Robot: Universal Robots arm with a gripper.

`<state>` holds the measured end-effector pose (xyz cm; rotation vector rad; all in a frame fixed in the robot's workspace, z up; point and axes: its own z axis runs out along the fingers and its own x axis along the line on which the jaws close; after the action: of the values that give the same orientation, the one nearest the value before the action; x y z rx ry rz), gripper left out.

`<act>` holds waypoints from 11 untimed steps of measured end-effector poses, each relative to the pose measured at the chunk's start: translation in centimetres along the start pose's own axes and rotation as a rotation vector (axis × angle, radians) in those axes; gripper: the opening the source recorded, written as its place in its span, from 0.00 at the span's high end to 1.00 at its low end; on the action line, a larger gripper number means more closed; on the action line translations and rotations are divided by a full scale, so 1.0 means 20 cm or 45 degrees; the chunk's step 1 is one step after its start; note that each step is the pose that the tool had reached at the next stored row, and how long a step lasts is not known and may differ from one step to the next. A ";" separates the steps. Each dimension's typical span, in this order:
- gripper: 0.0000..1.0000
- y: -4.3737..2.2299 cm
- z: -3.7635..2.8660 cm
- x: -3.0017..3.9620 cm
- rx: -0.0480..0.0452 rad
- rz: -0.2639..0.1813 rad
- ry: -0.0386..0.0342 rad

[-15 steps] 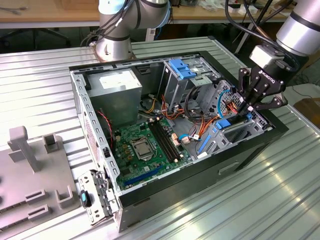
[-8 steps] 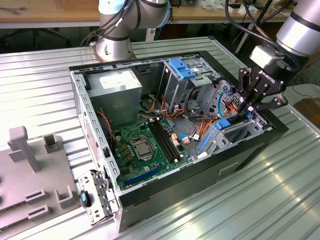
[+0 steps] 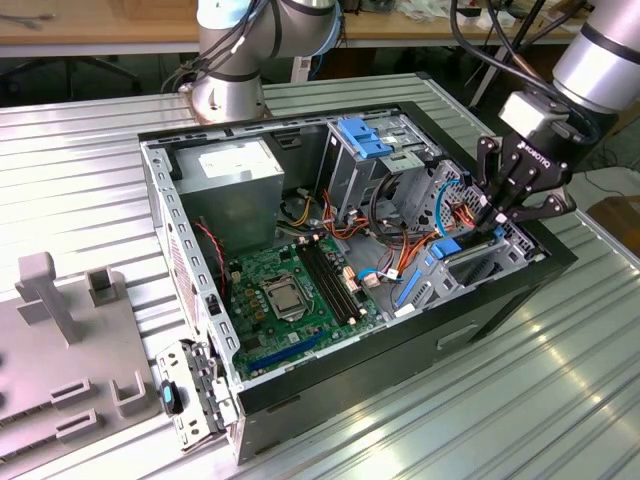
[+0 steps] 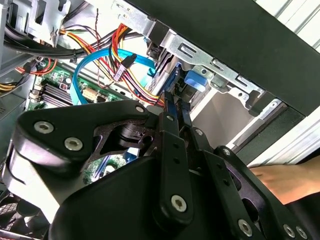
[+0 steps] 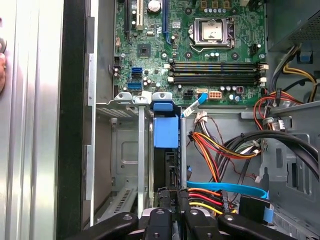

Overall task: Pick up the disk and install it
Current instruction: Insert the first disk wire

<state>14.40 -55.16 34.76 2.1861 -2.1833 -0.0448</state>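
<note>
The disk (image 5: 170,167) stands on edge inside the metal drive bay (image 5: 125,150) at the case's front corner. It shows as a dark narrow side with a blue plastic rail (image 5: 166,131) running along it. My gripper (image 5: 172,199) reaches down into that bay, and its black fingers (image 5: 161,200) are shut on the disk's near end. The second wrist view shows the fingertips (image 4: 172,107) pressed close together on the dark and blue edge of the disk (image 4: 172,82). In the exterior view the gripper (image 3: 488,222) hangs over the bay on the exterior view's right.
The open computer case (image 3: 500,290) lies on a ribbed metal table. It holds a green motherboard (image 3: 285,290), a grey power-supply box (image 3: 235,175) and another cage with blue tabs (image 3: 362,140). Orange, red and yellow wires (image 5: 215,145) and a blue flat cable (image 5: 225,187) run beside the bay. A hand (image 4: 280,180) rests outside the case.
</note>
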 end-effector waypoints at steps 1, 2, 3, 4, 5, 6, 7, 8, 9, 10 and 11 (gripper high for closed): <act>0.84 -0.001 0.018 0.000 0.000 0.000 -0.0001; 0.84 0.000 0.005 0.000 0.000 0.000 -0.0002; 0.84 0.000 0.000 0.000 0.000 0.000 -0.0003; 0.84 0.000 -0.001 -0.003 0.000 0.001 0.0001; 0.84 0.000 0.000 -0.003 0.000 0.001 -0.0001; 0.84 0.000 0.000 -0.003 0.000 0.001 -0.0003; 0.84 0.000 0.000 -0.003 0.000 0.001 -0.0002; 0.84 0.000 0.000 -0.004 0.000 0.001 -0.0003; 0.84 0.000 0.000 -0.004 0.000 0.001 -0.0003; 0.84 0.000 0.001 -0.004 0.000 0.001 -0.0003; 0.84 0.000 0.000 -0.006 0.000 0.001 -0.0001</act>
<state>14.41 -55.03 34.75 2.1852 -2.1843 -0.0449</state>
